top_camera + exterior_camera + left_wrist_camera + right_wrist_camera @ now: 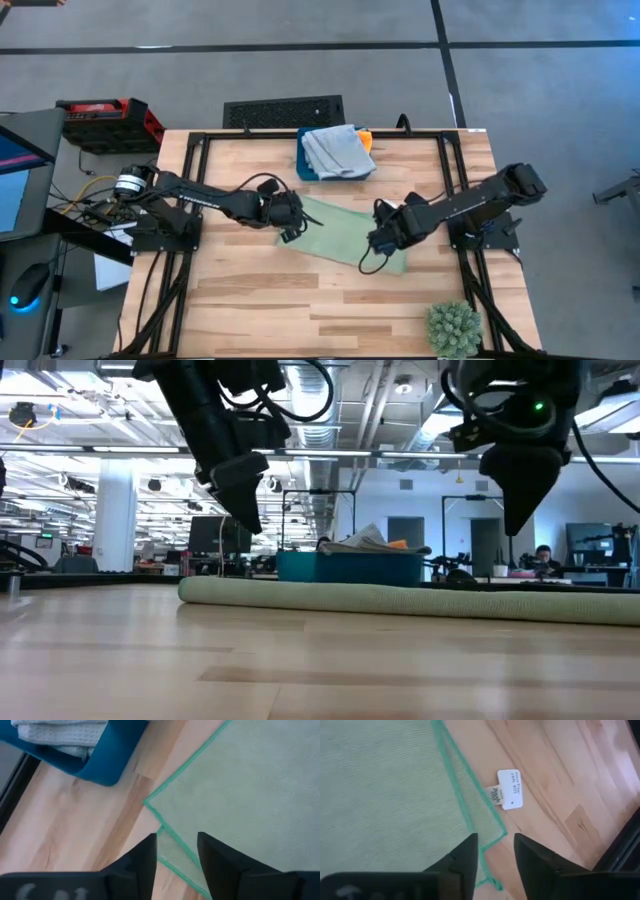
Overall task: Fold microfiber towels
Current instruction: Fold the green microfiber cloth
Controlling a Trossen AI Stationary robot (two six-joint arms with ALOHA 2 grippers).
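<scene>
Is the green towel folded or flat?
Folded once. The green towel lies on the table, and both wrist views show two edge layers stacked at its corners.

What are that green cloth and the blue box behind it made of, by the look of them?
The green towel looks like soft woven microfibre: matte, fine-textured, with a stitched brighter green hem and a white sewn-in tag. The blue box seems rigid plastic, with smooth walls, a rounded edge and a slight sheen, though I can't be sure.

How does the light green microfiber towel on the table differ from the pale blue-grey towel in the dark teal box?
The light green microfiber towel lies flat on the wooden table, folded over once; the pale blue-grey towel sits folded in the dark teal box. The green one lies between both grippers; the grey one lies away from both. Both are soft cloths.
</scene>
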